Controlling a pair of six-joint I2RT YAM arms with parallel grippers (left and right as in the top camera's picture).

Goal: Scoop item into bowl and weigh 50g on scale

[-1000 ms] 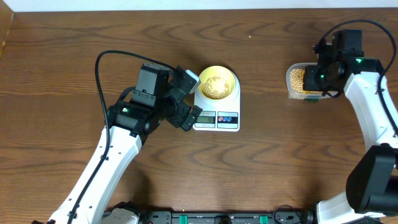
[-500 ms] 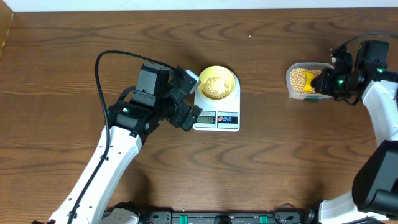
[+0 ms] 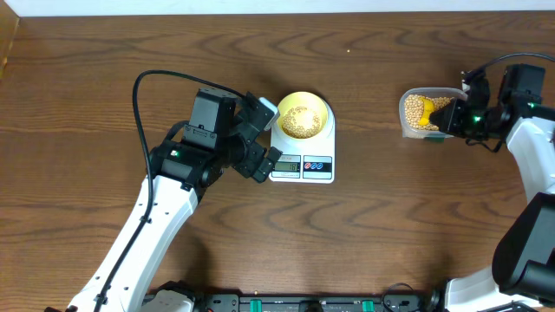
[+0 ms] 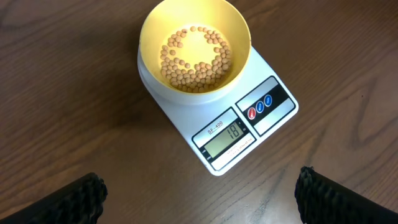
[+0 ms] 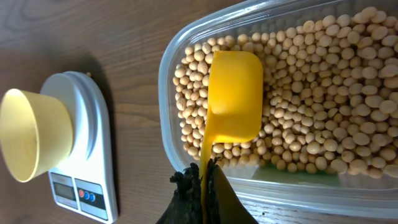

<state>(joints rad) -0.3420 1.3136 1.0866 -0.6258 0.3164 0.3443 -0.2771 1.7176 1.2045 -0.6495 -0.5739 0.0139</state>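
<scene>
The pale yellow bowl (image 3: 303,115) (image 4: 195,46) (image 5: 34,134) sits on the white scale (image 3: 321,169) (image 4: 273,106) (image 5: 93,168) and holds a shallow layer of tan beans (image 4: 194,59). The scale's display shows 18. My left gripper (image 3: 263,137) (image 4: 199,194) hangs open just left of the scale, with nothing between its fingers. My right gripper (image 3: 453,120) (image 5: 205,177) is shut on the thin handle of a yellow scoop (image 3: 428,107) (image 5: 233,96). The scoop's cup lies hollow side down on the beans (image 5: 311,112) in a clear container (image 3: 405,121) (image 5: 166,87).
The clear container stands at the right of the wooden table (image 3: 87,69), about a hand's width from the scale. A black cable (image 3: 143,87) loops up from the left arm. The table's far edge (image 3: 260,13) runs along the top.
My right gripper has turned almost on the spot, and the scoop now shows over the beans. The left arm, bowl and scale have not moved.
</scene>
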